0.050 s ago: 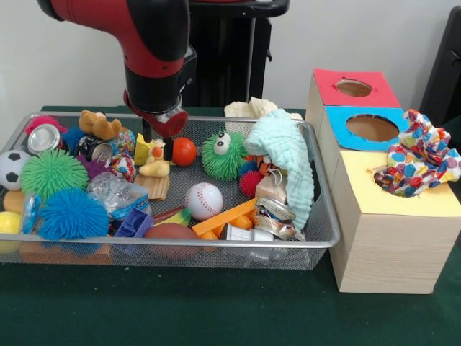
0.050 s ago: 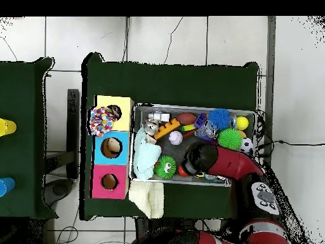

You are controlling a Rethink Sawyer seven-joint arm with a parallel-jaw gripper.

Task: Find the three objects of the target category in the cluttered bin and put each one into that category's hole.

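Front view: our gripper (image 1: 157,144) hangs at a slight tilt over the duck (image 1: 154,160), fingers apart, straddling its head.

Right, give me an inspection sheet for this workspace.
Surface: green table.
Job's things: mesh bin full of toys; box with red, blue and yellow holes; patterned cloth stuffed into the yellow hole.
Clutter: baseball, green fuzzy toy, mint towel, crushed can, blue spiky ball.
Gripper: low in the bin over the duck; open.
Cables: on the floor.
Surroundings: second table with cups.
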